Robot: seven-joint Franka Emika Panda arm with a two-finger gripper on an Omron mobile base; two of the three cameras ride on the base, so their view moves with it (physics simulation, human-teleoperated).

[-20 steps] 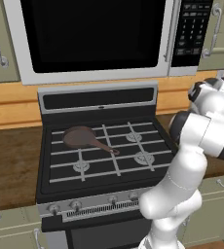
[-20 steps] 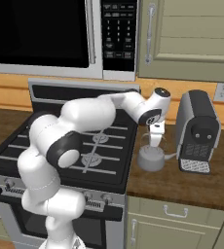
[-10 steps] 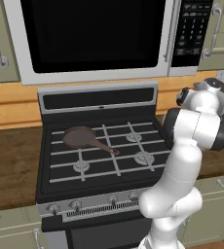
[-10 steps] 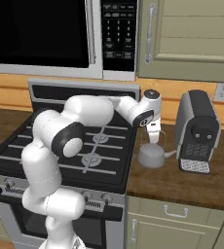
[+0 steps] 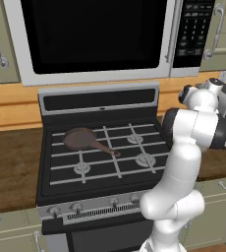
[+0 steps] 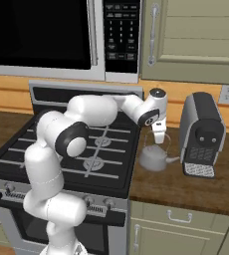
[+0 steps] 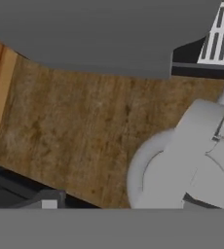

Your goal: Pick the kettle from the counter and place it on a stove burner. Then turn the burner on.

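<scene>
- Four burners sit under light grey grate bars on the stove [image 6: 61,159]; the near-right burner [image 6: 93,163] is bare, while a brown pan [image 5: 80,139] covers the far-left one.
- The table [image 6: 186,187], a dark wood-grain slab, shows open surface in front of the kettle out to its front edge.
- A grey coffee machine [image 6: 202,134] stands just right of the kettle, leaving little room on that side.
- The kettle [image 6: 153,157], squat and pale silver with a thin arched handle, rests on the table between stove edge and machine.
- The end effector [image 6: 158,139] is no lower than half a second ago and hangs just above the handle; whether its fingers are apart cannot be told.
</scene>
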